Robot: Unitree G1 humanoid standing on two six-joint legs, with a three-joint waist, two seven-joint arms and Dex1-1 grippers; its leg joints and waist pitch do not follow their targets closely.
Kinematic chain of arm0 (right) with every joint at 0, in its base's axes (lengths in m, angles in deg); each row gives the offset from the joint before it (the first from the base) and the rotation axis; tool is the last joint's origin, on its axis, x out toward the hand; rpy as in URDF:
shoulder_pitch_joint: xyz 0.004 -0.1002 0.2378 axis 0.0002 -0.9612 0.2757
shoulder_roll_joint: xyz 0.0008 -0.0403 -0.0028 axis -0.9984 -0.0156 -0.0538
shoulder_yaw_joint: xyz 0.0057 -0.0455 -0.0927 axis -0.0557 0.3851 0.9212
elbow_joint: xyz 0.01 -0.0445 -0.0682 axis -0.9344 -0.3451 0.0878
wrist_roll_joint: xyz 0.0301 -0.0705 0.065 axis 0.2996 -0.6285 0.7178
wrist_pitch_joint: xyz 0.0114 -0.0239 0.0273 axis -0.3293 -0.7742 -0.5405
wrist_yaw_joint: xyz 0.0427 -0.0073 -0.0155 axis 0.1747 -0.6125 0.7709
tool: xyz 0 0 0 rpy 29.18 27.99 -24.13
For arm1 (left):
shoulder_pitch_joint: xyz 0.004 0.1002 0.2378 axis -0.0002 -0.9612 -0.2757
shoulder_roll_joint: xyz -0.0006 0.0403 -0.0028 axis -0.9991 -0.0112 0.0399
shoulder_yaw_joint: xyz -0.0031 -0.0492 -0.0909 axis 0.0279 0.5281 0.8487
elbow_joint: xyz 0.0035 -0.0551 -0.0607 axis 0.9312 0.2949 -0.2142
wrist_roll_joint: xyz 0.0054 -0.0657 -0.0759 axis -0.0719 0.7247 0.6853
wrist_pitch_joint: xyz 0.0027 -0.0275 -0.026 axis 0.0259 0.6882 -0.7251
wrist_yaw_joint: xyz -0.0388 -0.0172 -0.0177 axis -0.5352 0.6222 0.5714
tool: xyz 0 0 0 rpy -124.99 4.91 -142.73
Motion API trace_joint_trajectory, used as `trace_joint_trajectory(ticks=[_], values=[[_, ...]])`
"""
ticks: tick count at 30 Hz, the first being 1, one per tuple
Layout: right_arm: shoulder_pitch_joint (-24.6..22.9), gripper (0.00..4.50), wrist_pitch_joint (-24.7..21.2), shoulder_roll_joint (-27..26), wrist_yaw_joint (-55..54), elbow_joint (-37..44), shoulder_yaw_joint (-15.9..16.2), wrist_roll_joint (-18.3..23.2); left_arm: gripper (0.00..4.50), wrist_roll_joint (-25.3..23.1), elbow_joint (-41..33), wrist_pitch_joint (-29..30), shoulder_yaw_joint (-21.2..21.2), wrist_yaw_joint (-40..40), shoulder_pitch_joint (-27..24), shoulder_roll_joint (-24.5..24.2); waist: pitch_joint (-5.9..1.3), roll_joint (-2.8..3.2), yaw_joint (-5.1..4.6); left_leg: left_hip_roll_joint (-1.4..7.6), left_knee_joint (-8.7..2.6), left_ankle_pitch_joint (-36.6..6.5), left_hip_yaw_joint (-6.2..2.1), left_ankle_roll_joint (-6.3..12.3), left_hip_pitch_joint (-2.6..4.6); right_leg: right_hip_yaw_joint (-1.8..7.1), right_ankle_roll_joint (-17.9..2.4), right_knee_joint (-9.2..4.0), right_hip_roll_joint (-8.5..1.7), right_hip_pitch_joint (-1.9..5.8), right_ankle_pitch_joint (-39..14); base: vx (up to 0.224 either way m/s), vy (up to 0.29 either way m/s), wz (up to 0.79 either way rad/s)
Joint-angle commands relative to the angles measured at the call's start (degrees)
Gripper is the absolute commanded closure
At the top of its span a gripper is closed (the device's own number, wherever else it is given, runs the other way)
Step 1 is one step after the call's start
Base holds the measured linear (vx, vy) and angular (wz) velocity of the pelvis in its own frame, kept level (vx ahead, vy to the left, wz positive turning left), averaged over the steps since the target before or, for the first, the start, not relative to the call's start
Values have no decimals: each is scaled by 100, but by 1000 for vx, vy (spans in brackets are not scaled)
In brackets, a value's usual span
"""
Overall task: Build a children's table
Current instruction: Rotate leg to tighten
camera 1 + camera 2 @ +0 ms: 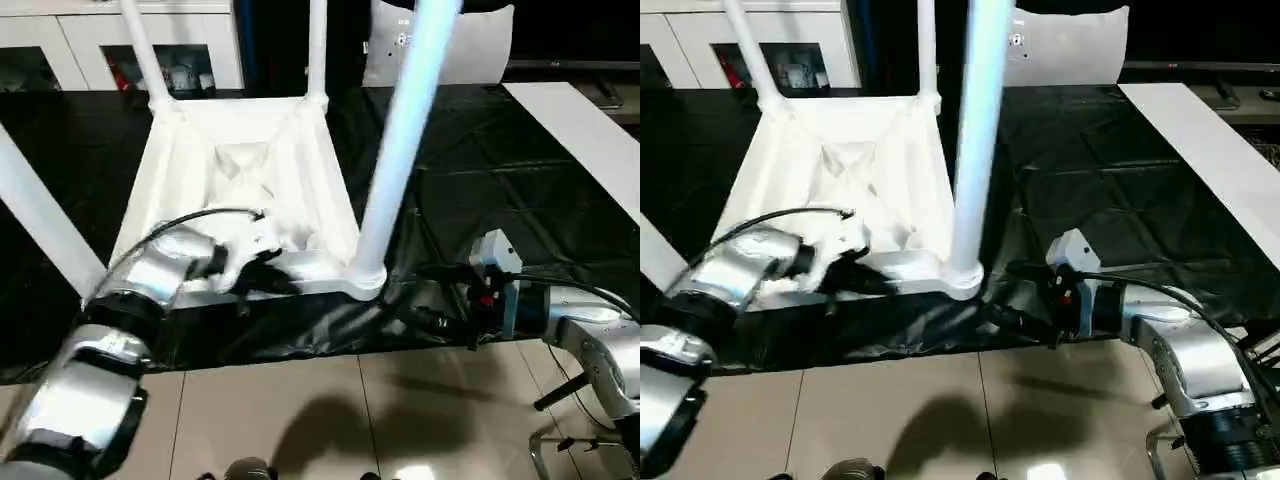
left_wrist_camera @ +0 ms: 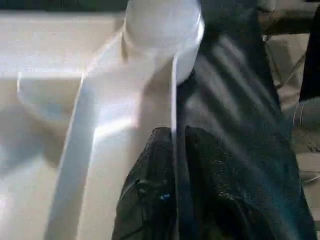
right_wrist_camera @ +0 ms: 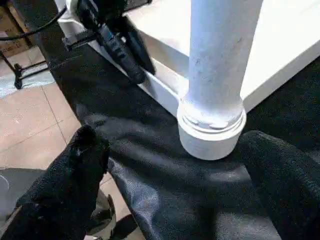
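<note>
Bright overhead light; glare on black sheet (image 1: 480, 170) and floor tiles (image 1: 330, 420), soft shadows below; left wrist view blurred.

Both head views look down over the upturned table (image 1: 240, 170); both wrist views sit close at its near corner leg (image 3: 215, 65).

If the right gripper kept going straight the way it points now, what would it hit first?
Most likely the near leg, at its corner socket. The open right gripper has a finger on either side of it, though how far off it stands is hard to judge.
</note>
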Motion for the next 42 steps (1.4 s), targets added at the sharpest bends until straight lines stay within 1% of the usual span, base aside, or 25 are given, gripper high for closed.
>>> trace_joint_trajectory(ticks=[1, 2, 4, 7, 9, 10, 14, 15, 16, 19, 20, 21, 26, 28, 30, 31, 32, 34, 35, 37, 38, 39, 40, 41, 42], values=[[-4, 0, -78, -13, -57, 136, 41, -77, 357, 16, -1, -26, 2, -31, 39, 53, -534, -52, -12, 372, -347, -155, -142, 484, 15, 508, -66, -348, -647, 429, -1438, 0, 0, 0], [8, 0, -102, -34, -89, 159, 58, -82, 357, 0, 48, -20, -13, -35, 58, 72, -531, -38, -12, 365, -347, -162, -139, 489, 11, 507, -42, -358, -641, 431, -1455, 0, 0, 0], [31, 0, -137, -55, -130, 181, 79, -87, 357, -54, 121, -19, -27, -64, 79, 98, -530, -49, -23, 353, -350, -188, -141, 473, 6, 491, 26, -366, -631, 442, -1517, 0, 0, 0], [64, 0, -184, -73, -167, 204, 99, -90, 357, -92, 188, 3, -23, -120, 100, 115, -521, -33, -38, 340, -352, -244, -137, 457, 17, 485, 92, -398, -620, 433, -1602, 0, 0, 0], [111, 0, -263, -86, -212, 249, 120, -75, 357, -120, 212, 42, -33, -208, 96, 114, -524, -37, -41, 356, -356, -249, -148, 454, 23, 481, 97, -392, -617, 431, -1590, 0, 0, 0], [115, 0, -278, -89, -217, 260, 119, -72, 357, -124, 218, 39, -31, -220, 94, 113, -524, -27, -42, 364, -354, -251, -151, 455, 25, 488, 86, -388, -620, 424, -1562, 0, 0, 0], [116, 0, -337, -75, -218, 309, 100, -58, 357, -149, 322, 4, -6, -306, 102, 126, -529, -30, -35, 362, -354, -235, -151, 458, 25, 493, 83, -376, -630, 433, -1487, 0, 0, 0], [114, 0, -354, -67, -215, 326, 88, -56, 357, -160, 343, 2, -9, -306, 100, 121, -521, -18, -32, 366, -357, -233, -154, 457, 26, 493, 71, -371, -631, 426, -1481, 0, 0, 0], [110, 0, -366, -56, -221, 338, 79, -50, 357, -188, 363, -9, -29, -302, 93, 106, -517, -25, -37, 377, -360, -245, -158, 457, 30, 493, 55, -378, -629, 421, -1483, 0, 0, 0], [100, 0, -380, -46, -225, 356, 78, -41, 357, -191, 362, -15, -33, -298, 80, 105, -510, -30, -33, 356, -363, -304, -147, 432, 34, 489, 89, -398, -630, 429, -1612, 0, 0, 0], [98, 0, -382, -45, -226, 360, 78, -41, 374, -189, 359, -17, -31, -298, 77, 106, -507, -25, -33, 363, -366, -311, -149, 428, 32, 488, 94, -403, -634, 429, -1628, 0, 0, 0], [91, 0, -392, -42, -229, 372, 75, -39, 374, -184, 362, -31, -32, -303, 74, 111, -508, -33, -37, 369, -366, -310, -151, 429, 38, 490, 94, -400, -630, 423, -1620, 0, 0, 0], [61, 0, -395, -38, -245, 400, 52, -47, 428, -141, 357, -130, 1, -331, 49, 139, -509, -32, -40, 368, -364, -292, -152, 444, 31, 493, 64, -389, -637, 429, -1549, 0, 0, 0], [75, 0, -360, -29, -233, 357, 47, -65, 441, -145, 334, -151, -15, -274, 29, 145, -515, -28, -38, 366, -361, -283, -152, 440, 29, 495, 72, -384, -637, 432, -1540, 0, 0, 0], [98, 0, -297, -14, -209, 320, 59, -96, 446, -150, 306, -172, -38, -195, 1, 142, -518, -15, -35, 373, -361, -268, -157, 441, 35, 496, 57, -378, -636, 426, -1510, 0, 0, 0], [126, 0, -173, -4, -168, 273, 70, -136, 446, -141, 266, -193, -59, -111, -28, 134, -523, -26, -35, 369, -357, -259, -154, 441, 27, 498, 53, -371, -639, 430, -1468, 0, 0, 0], [213, 0, 129, 3, -14, 143, 103, -198, 446, -121, 157, -225, -107, 52, -79, 112, -528, -14, -30, 368, -356, -250, -156, 437, 23, 497, 37, -359, -646, 432, -1442, 0, 0, 0], [251, 0, 234, 4, 60, 86, 117, -211, 446, -113, 109, -241, -127, 111, -99, 103, -533, -18, -32, 375, -355, -221, -157, 458, 18, 502, 1, -345, -642, 439, -1356, 0, 0, 0], [326, 0, 303, 1, 236, -21, 139, -164, 446, -115, 42, -261, -161, 178, -122, 89, -541, -3, -29, 385, -348, -222, -160, 484, 19, 497, -58, -327, -647, 437, -1299, 0, 0, 0], [456, 28, 276, -7, 531, -187, 148, -17, 450, -129, -87, -289, -224, 271, -172, 68, -531, -7, -34, 395, -349, -245, -153, 520, 21, 503, -122, -329, -638, 434, -1294, 0, 0, 0], [553, 28, 307, -29, 649, -295, 135, 39, 450, -140, -215, -289, -277, 328, -228, 56, -532, 4, -23, 398, -344, -250, -150, 535, 25, 505, -156, -335, -643, 432, -1303, 0, 0, 0], [765, 38, 310, -41, 928, -520, 177, 110, 450, -168, -553, -286, -402, 425, -384, 34, -548, -37, -13, 414, -347, -251, -152, 538, 19, 505, -203, -306, -665, 451, -1306, 0, 0, 0], [765, 47, 310, -41, 928, -520, 177, 110, 450, -168, -553, -286, -402, 425, -384, 34, -552, -23, -5, 421, -347, -261, -154, 536, 23, 503, -231, -298, -672, 449, -1317, 0, 0, 0], [803, 59, 321, -35, 988, -559, 200, 108, 450, -170, -621, -281, -424, 442, -415, 31, -539, -20, -12, 418, -348, -229, -147, 555, 23, 508, -226, -318, -655, 434, -1350, 0, 0, 0], [879, 69, 329, -1, 1139, -645, 282, 75, 450, -172, -764, -263, -461, 471, -480, 26, -537, -9, 5, 431, -343, -197, -144, 556, 52, 519, -260, -315, -647, 405, -1350, 0, 0, 0]])
